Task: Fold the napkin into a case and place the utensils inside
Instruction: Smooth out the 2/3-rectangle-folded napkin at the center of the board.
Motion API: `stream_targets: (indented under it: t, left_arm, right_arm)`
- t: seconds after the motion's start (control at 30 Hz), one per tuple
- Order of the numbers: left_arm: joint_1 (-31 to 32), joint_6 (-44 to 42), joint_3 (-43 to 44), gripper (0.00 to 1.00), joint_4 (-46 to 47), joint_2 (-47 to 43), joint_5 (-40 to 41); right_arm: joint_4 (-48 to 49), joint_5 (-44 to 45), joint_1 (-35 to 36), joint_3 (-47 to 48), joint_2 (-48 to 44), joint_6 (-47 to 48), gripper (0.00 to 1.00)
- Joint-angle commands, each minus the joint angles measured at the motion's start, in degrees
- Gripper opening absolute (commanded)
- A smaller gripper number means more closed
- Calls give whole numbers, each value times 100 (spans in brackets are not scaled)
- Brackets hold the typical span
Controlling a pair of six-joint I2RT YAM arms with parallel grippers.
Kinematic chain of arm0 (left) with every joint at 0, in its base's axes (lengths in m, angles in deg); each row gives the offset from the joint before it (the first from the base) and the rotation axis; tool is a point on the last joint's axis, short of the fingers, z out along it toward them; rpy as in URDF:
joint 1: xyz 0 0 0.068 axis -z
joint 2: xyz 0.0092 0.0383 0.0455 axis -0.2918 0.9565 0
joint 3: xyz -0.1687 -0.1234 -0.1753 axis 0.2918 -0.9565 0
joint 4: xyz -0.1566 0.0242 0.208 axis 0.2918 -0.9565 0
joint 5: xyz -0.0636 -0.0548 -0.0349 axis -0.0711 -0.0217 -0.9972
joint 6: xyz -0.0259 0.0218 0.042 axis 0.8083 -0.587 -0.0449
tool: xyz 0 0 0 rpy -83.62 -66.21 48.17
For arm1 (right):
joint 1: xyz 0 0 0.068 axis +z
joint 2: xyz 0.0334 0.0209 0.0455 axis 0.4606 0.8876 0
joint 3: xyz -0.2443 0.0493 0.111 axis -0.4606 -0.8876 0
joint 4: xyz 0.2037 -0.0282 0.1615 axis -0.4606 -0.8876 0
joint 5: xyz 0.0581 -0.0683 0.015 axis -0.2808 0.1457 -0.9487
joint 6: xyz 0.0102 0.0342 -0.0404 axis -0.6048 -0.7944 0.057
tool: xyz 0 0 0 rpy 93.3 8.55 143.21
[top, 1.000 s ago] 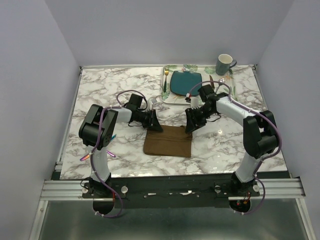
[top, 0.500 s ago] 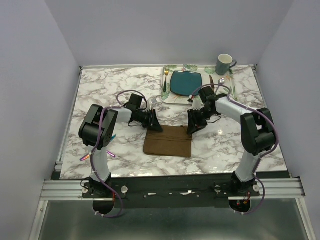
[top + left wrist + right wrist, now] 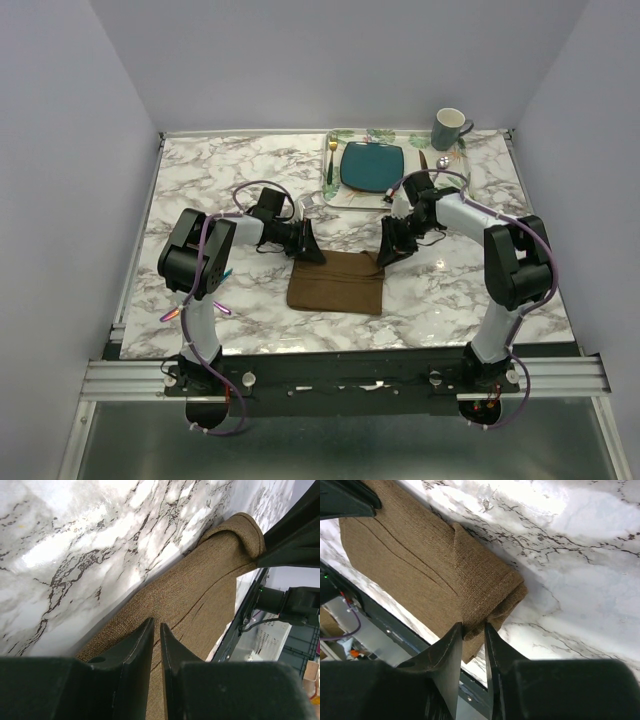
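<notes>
The dark brown napkin [image 3: 336, 283] lies folded into a flat rectangle on the marble, in the middle of the table's near half, with faint creases running along its length. Its far right corner is doubled over into a thick, raised roll. Two slim purple-pink utensils [image 3: 169, 316] seem to lie by the near left edge, too small to make out.

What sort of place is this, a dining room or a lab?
Most likely a robot test cell, staged as a dining table: plain lavender walls box in a marble-look tabletop, two arms are bolted to a metal rail at its edge, and a teal plate and mug sit at the back.
</notes>
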Motion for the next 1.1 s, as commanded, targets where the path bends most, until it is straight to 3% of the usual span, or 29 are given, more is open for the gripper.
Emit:
stream_targets:
  t: [0.0,0.17,0.23,0.33,0.43,0.47,0.63,0.97,1.07]
  left_arm:
    - [-24,-97,-165,25,-77,234,379]
    - [-24,-88,-183,25,-78,226,379]
    - [-32,-79,-174,25,-69,234,388]
    - [-32,-79,-165,25,-69,243,397]
    - [-24,-36,-157,25,-69,278,397]
    - [-32,-27,-157,25,-51,278,397]
    - [-50,236,-165,25,45,322,415]
    - [-164,624,-279,26,282,287,432]
    - [-252,887,-464,34,808,-46,46]
  right_arm:
    - [73,-308,-40,42,111,-259,32]
    - [73,-379,-40,51,182,-364,44]
    - [65,-361,-49,68,208,-382,43]
    - [91,-370,-75,68,182,-391,36]
    - [100,-396,-84,68,173,-294,14]
    - [100,-475,-84,60,182,-259,1]
    - [56,-660,-66,-212,287,-92,1]
    - [223,-2,4,-301,1087,110,1]
    - [205,244,13,-126,1201,75,1]
